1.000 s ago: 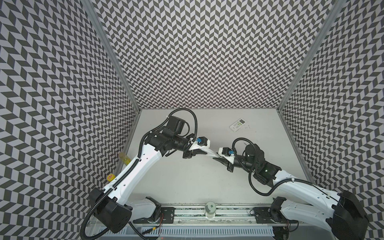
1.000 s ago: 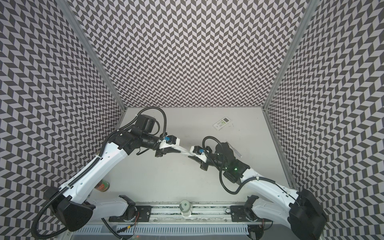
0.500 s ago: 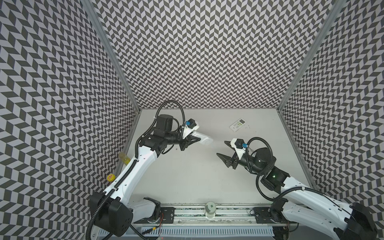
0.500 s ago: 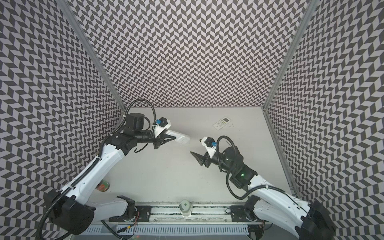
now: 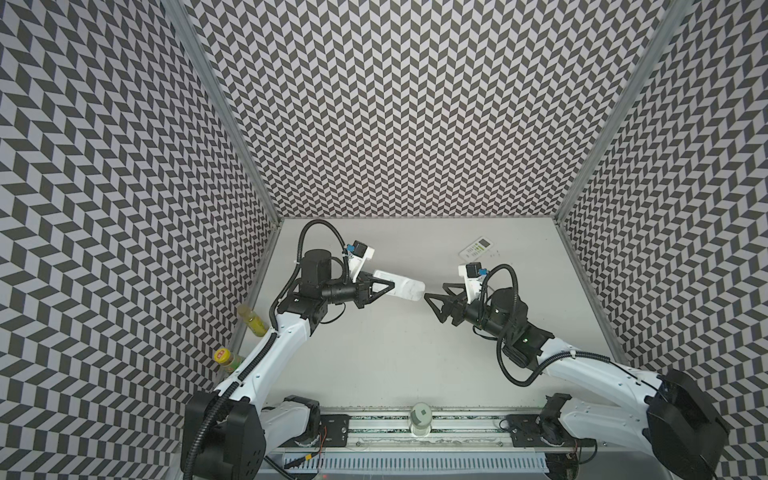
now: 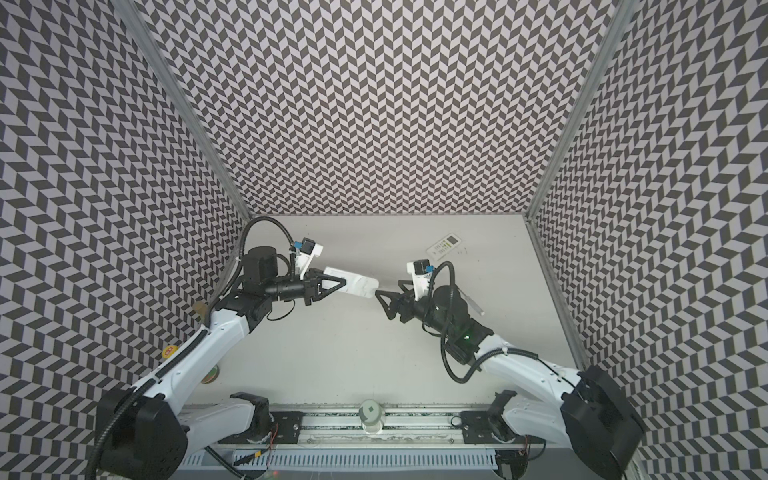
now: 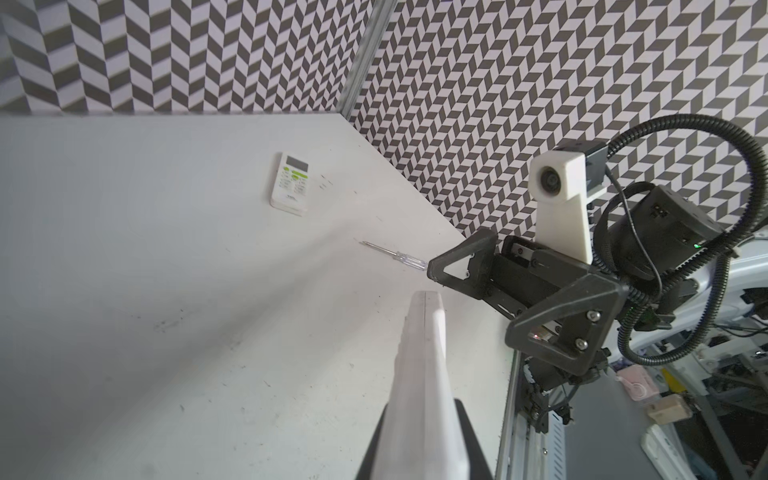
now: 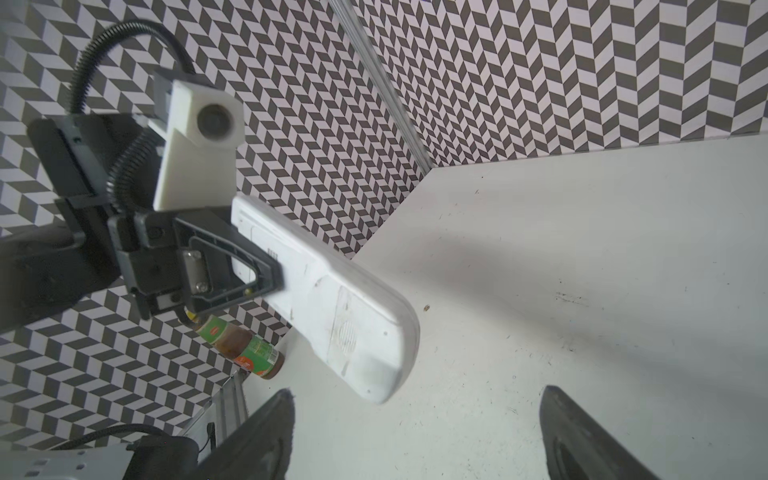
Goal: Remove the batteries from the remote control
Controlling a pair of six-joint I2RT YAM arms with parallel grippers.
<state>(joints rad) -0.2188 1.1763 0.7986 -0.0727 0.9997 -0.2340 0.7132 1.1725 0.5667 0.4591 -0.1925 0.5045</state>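
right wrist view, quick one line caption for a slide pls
Left gripper holds a white remote aloft, its back facing the open right gripper.

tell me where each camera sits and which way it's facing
Both top views: high above the arms' base side, looking down at the table; both arms show, left gripper shut on the white remote, right gripper open.
Left wrist: on the left arm, looking along the white remote at the right gripper, second remote and screwdriver; own jaws barely show.
Right wrist: on the right arm, facing the left gripper and green-labelled bottle; own open fingers show.
Shared: both wrist views show the white remote.
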